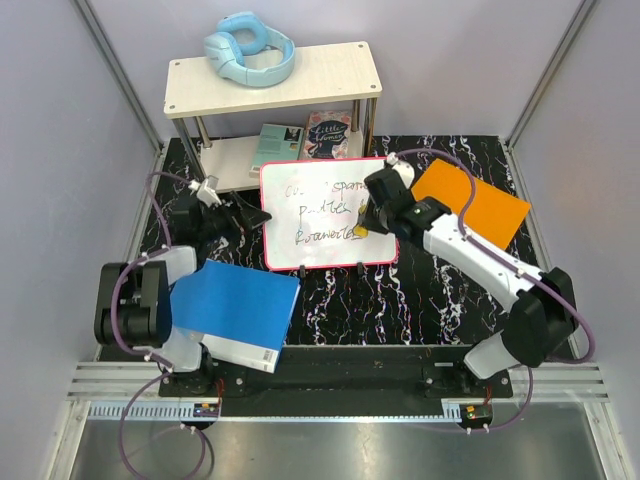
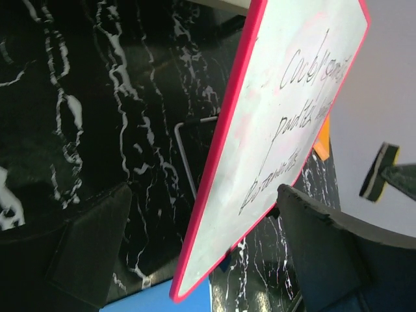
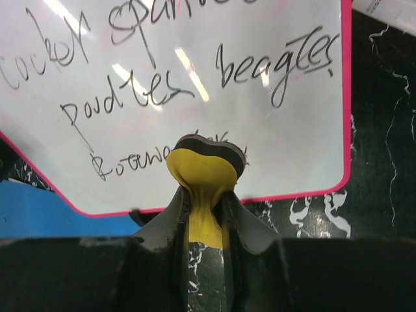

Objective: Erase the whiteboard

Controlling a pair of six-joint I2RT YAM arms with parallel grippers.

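Right tool (image 3: 205,195) of mine is clamped on a yellow eraser (image 3: 207,166). The squeeze makes its dark felt face bulge forward against the whiteboard (image 3: 195,84), at the bottom line of handwriting. Held that way, I judge, the felt meets the board squarely and a sideways sweep should take the ink.

The whiteboard stands mid-counter (image 1: 400,300), tilted up off the black marble rather than lying flat, with three lines of writing left on it. My left tool (image 1: 248,217) sits at the board's left rim with its jaws spread wide and the pink edge running between them. I'd say it is there to brace the board against my push, though it is not gripping.

A blue book (image 1: 235,305) lies near the board's near left corner and an orange book (image 1: 470,205) just beside its right edge. A shelf (image 1: 270,80) carrying headphones (image 1: 250,50) stands close behind. My right arm reaches in over the orange book, so that side looks tightest for a wide stroke.
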